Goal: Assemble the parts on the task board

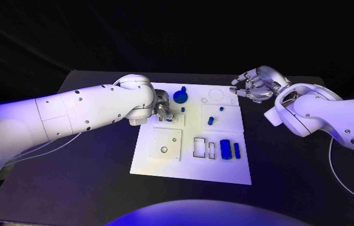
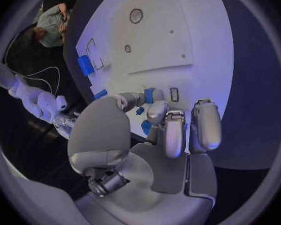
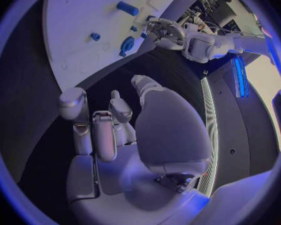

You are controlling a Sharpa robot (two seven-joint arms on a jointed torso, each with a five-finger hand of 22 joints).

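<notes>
Head view first: we note the table (image 1: pixel 88 185), and on it the white board (image 1: pixel 158 159), our landmark for all that follows. The left arm (image 1: pixel 81 111) reaches in over the board's left edge; the right arm (image 1: pixel 317 111) stands off its right edge, beyond the far right corner.

The left hand (image 1: pixel 163 109) sits low over the board's far-left part, fingers curled down close to a small blue part (image 1: pixel 183 109). In the left wrist view the fingertips (image 2: pixel 154 110) close round a blue part (image 2: pixel 149 95), but we cannot tell whether it is pinched or merely touched. The right hand (image 1: pixel 255 88) hovers clear of the board, fingers loosely curled and apart, holding nothing; the right wrist view confirms an empty palm (image 3: pixel 125 150).

Parts on the board: a blue disc (image 1: pixel 180 96) near the far edge, two blue cylinders (image 1: pixel 225 149) lying at the near right beside outlined slots, and a small peg (image 1: pixel 211 120) at centre.

We judge the step in hand to be a pick or seating of the small part by the left hand. The next move calls for a confirmed grip, then exact alignment over its recess.
</notes>
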